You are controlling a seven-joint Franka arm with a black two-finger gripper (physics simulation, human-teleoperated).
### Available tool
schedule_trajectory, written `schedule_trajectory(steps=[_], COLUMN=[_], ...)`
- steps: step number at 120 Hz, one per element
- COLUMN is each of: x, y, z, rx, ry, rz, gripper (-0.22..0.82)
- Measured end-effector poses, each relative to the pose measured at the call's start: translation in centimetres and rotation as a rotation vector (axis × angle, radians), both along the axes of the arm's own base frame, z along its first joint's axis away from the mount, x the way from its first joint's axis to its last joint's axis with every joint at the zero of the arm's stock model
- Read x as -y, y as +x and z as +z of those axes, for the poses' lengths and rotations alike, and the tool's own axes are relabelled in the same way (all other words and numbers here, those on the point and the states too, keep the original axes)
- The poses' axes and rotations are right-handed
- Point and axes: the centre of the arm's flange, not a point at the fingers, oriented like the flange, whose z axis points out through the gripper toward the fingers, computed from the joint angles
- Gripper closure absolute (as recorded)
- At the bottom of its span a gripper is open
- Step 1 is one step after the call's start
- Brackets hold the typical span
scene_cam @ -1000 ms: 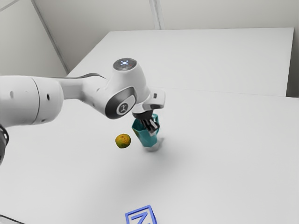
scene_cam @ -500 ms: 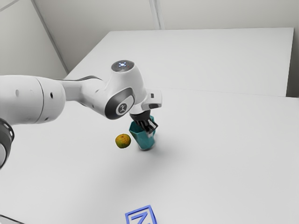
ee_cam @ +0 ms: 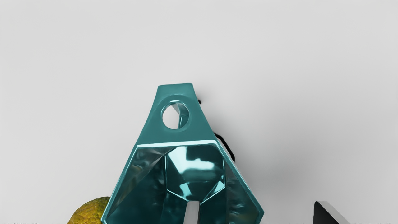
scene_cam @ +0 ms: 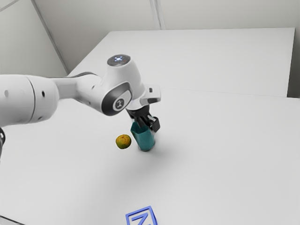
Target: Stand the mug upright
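In the exterior view, the gripper point(scene_cam: 150, 124) is at the rim of the teal mug point(scene_cam: 145, 138), one finger reaching into its mouth and the other outside. The mug rests base down on the table, its mouth facing up; whether it leans slightly I cannot tell. The wrist view looks into the faceted mug point(ee_cam: 176, 137), whose handle has a round hole. There the gripper point(ee_cam: 258, 213) stands open, with one fingertip point(ee_cam: 192, 214) inside the mug and the other well apart from the outer wall.
A yellow-green fruit point(scene_cam: 123, 141) lies close beside the mug, toward the exterior view's left; in the wrist view the fruit point(ee_cam: 90, 212) is partly behind the mug's wall. A blue square frame point(scene_cam: 141, 217) lies at the exterior view's bottom edge.
The mug shifted toward the exterior view's left and came down onto the table, losing the gap above its shadow. My fingers have spread apart, and the hand has risen slightly.
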Motion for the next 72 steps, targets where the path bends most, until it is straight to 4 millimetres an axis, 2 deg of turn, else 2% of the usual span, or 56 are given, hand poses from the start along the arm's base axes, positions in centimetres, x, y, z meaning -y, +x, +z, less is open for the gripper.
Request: schedule_trajectory(steps=[22, 43, 52, 72], x=[0.3, 0.6, -1.3, -7.8], y=[-0.8, 1.9, 2.6, 2.9], z=[3.6, 11.7, 14.3, 19.5], rx=[0.018, 0.056, 0.052, 0.023], ry=[-0.015, -0.022, -0.019, -0.009], rz=[-0.001, 0.017, 0.050, 0.146], gripper=[0.09, 0.04, 0.03, 0.01])
